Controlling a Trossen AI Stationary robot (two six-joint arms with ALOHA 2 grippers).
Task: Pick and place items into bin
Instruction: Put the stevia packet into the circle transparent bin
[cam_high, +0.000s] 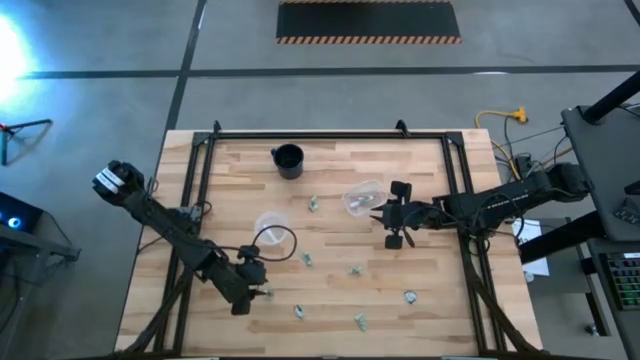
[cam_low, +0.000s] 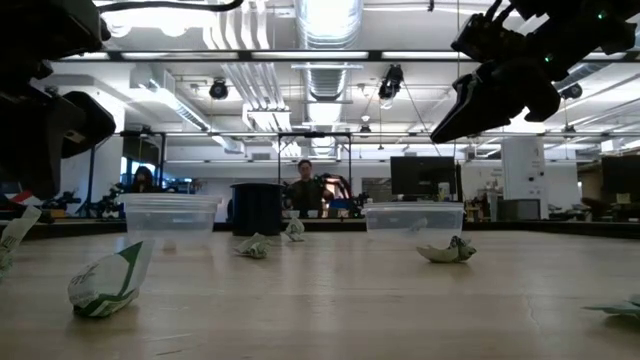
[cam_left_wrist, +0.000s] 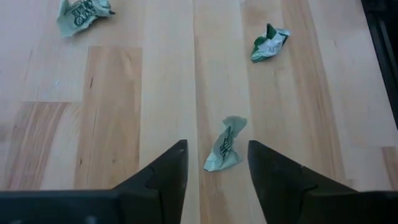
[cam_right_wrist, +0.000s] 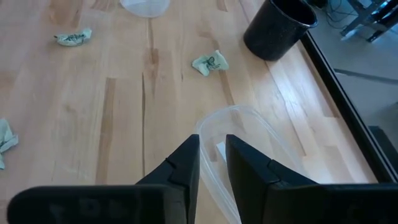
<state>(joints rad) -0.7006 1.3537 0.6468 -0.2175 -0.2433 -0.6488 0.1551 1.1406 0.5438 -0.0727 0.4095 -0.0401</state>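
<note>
Pale wood planks carry scattered crumpled items, 1 (cam_left_wrist: 225, 145) lying between the spread fingers of the left gripper (cam_left_wrist: 217, 163). Right gripper (cam_right_wrist: 212, 163) hovers near a clear cup, black cup (cam_right_wrist: 278, 26) beyond. Workshop behind.

Industrial lab or workshop: concrete floor (cam_high: 330, 85) with hazard-striped mat (cam_high: 368, 21), exposed ceiling ducts (cam_low: 325, 40), monitors (cam_low: 425, 178), wooden workbench (cam_high: 330, 240).

On the wooden worktop (cam_high: 330, 280) a black cup (cam_high: 288, 161) stands near the far edge, two clear cups (cam_high: 270, 227) sit mid-board (one by the right gripper (cam_high: 392, 215)), small crumpled items (cam_high: 313, 204) lie scattered, and the left gripper (cam_high: 262, 291) hangs near the front.
</note>
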